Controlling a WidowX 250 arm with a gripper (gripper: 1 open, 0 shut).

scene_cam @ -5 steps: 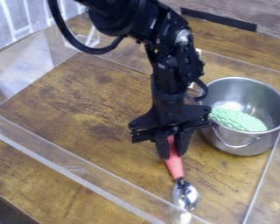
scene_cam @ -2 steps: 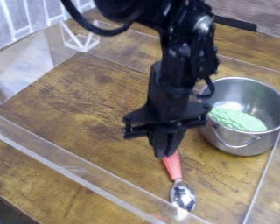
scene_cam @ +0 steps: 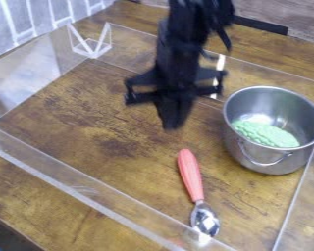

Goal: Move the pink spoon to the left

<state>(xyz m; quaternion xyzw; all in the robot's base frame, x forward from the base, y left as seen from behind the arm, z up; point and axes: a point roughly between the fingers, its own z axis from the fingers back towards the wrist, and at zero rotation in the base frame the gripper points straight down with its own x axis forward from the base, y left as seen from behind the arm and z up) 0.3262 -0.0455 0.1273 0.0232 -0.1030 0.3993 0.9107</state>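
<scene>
We can't make out any writing here: no labels, brand names, numbers or signs on anything in view. It's all pretty blurry anyway, so if there's tiny print somewhere, it's way too small for us to read.

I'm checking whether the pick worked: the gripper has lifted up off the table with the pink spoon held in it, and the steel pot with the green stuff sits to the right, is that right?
Not quite. In the camera view the gripper is up off the table and shut, but it holds nothing: the pink spoon lies flat on the wooden table below it. The steel pot with the green contents does sit to the right.
</scene>
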